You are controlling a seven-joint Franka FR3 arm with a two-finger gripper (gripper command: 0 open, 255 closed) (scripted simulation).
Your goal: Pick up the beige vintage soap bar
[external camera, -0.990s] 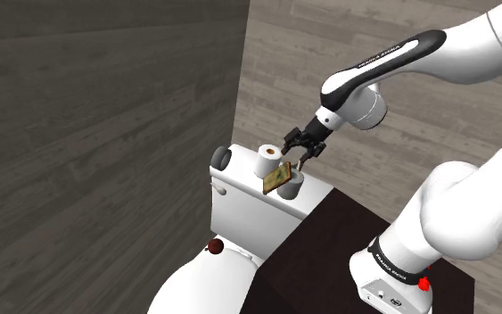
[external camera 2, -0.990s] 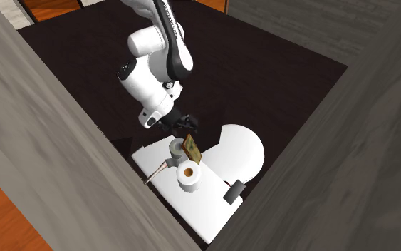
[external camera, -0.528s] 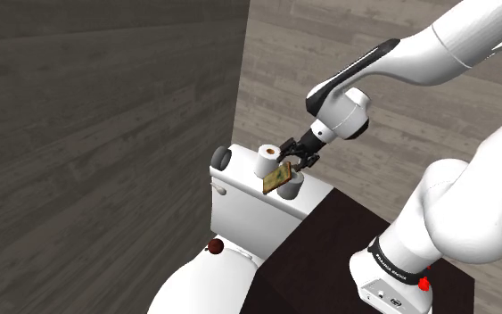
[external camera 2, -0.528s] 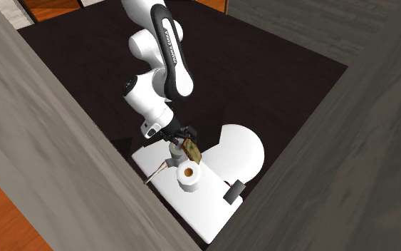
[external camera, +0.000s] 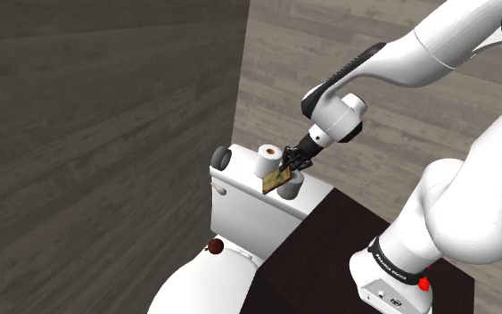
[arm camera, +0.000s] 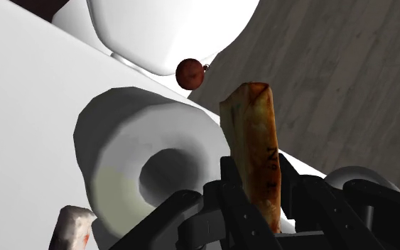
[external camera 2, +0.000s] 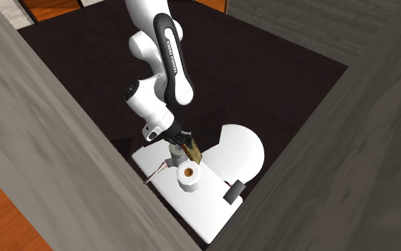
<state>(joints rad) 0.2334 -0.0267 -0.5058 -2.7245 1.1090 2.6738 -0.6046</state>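
A white toilet tank [external camera: 244, 214] stood against a dark plank wall [external camera: 97, 116]. Along its top, from the shoulder view's left, came a small dark cylinder [external camera: 225, 159], an upright white paper roll [external camera: 268, 161], then the brownish-beige soap bar [external camera: 277, 179], standing on edge and tilted, just beside a second roll [external camera: 296, 185]. A small red ball [external camera: 213, 247] sat lower, near the bowl. The black gripper [external camera: 292, 165] had come down onto the soap. In the wrist view its fingers [arm camera: 230, 188] pinched the bar's flat faces. Half a second earlier they were spread wider. The soap had not moved from the tank.
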